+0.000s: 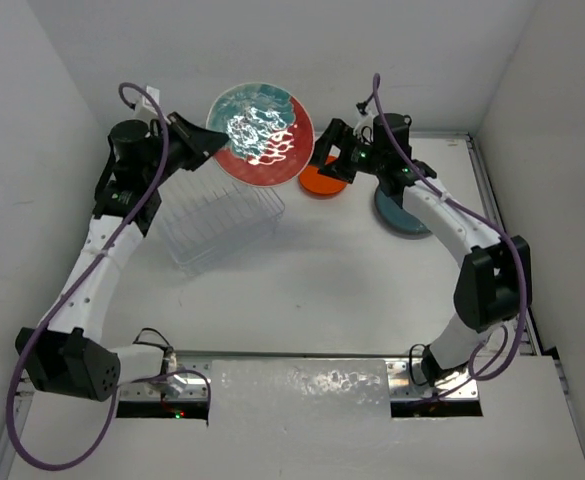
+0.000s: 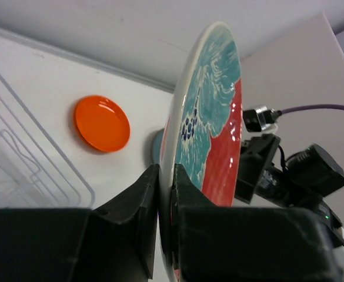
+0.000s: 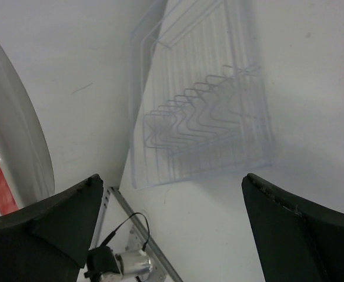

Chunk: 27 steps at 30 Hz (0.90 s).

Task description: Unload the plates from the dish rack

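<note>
At the far left, the left arm reached forward, the left gripper (image 1: 215,141) pinching the rim of a raised red-and-teal plate (image 1: 260,133) past the dish rack (image 1: 222,225). The right arm stretched far, the right gripper (image 1: 327,160) spread wide by the orange plate (image 1: 324,185), near a dark teal plate (image 1: 397,217).

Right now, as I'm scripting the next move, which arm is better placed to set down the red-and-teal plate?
Left: the left end effector is shut on the plate rim; the right end effector is open, empty.
</note>
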Each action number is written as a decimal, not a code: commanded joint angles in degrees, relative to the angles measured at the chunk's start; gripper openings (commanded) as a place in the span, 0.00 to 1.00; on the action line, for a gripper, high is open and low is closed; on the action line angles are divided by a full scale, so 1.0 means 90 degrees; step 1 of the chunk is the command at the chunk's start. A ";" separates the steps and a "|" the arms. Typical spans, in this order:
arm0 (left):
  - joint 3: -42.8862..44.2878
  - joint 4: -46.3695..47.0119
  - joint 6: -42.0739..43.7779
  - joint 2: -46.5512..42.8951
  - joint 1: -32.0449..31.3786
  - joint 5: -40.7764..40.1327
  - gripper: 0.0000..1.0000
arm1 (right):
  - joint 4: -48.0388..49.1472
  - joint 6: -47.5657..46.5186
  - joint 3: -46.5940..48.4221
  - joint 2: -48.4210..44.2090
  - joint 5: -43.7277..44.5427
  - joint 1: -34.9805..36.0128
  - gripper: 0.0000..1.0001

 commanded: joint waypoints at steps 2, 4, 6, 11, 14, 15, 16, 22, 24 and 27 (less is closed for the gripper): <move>-0.0360 0.2178 -0.1005 0.0074 0.0026 0.1523 0.00 | 0.0523 -0.0080 0.0221 0.0174 -0.0034 0.0096 0.99; -0.0418 0.2206 -0.0985 0.0125 0.0026 0.1523 0.00 | 0.0697 -0.0051 0.0114 0.0106 0.0005 0.0096 0.99; -0.0399 0.1846 -0.0781 0.0145 0.0026 0.1358 0.00 | 0.0631 -0.0061 -0.0023 -0.0020 0.0190 0.0086 0.98; -0.0321 0.0898 -0.0458 0.0145 0.0026 0.0722 0.00 | 0.0336 -0.0120 -0.1155 -0.1297 0.2864 0.0047 0.99; -0.0399 0.0839 -0.0458 0.0116 0.0026 0.0790 0.00 | 0.0747 -0.0042 -0.1488 -0.1728 0.3382 0.0057 0.99; -0.0438 0.0839 -0.0487 0.0096 0.0026 0.0781 0.00 | 0.0796 -0.0022 -0.1527 -0.1827 0.3607 0.0057 0.99; -0.0506 0.0916 -0.0487 0.0047 0.0026 0.0781 0.00 | 0.0951 -0.0003 -0.1663 -0.1915 0.3725 0.0057 0.99; -0.0789 0.1900 -0.0818 0.0066 0.0026 0.1453 0.00 | 0.1031 -0.0003 -0.1061 -0.1205 0.2168 0.0067 0.98; -0.0868 0.2215 -0.1071 0.0115 0.0026 0.1688 0.00 | 0.1176 0.0348 -0.0971 -0.0882 0.1387 0.0076 0.96; -0.0927 0.2460 -0.1180 0.0193 0.0026 0.1923 0.00 | 0.1246 0.0418 -0.0971 -0.0656 0.1236 0.0115 0.95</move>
